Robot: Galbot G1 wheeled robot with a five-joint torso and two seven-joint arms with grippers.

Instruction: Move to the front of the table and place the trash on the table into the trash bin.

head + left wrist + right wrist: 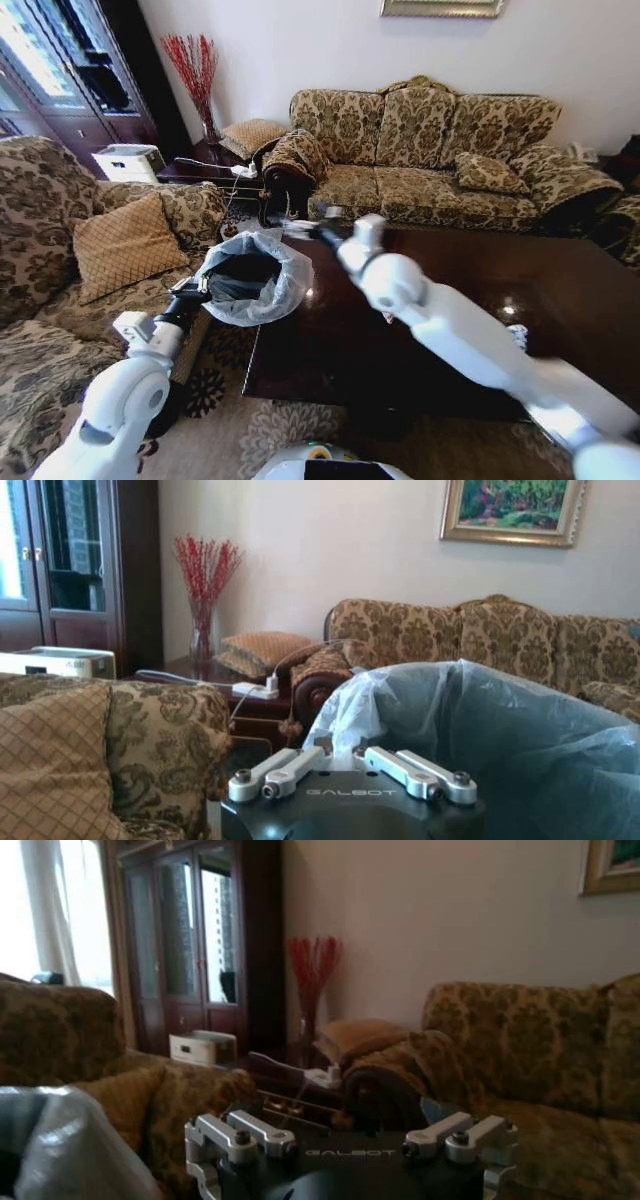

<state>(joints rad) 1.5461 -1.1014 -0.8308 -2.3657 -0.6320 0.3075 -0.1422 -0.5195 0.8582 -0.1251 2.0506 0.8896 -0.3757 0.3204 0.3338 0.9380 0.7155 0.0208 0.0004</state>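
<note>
The trash bin (250,285), dark with a pale plastic bag puffed over its rim, hangs off the floor beside the left end of the table (560,290). My left gripper (195,288) is shut on its near rim; in the left wrist view the bag (500,735) rises right behind the closed gripper (350,759). My right arm reaches across the dark glossy tabletop. My right gripper (303,229) hovers at the bin's far rim, open. A small pale piece of trash (518,337) lies on the table beside my right forearm.
A patterned armchair with a tan cushion (120,245) stands left of the bin. A long patterned sofa (440,150) runs behind the table. A side table (205,170) with red twigs and a white appliance (128,160) fill the far left corner. Patterned carpet lies below.
</note>
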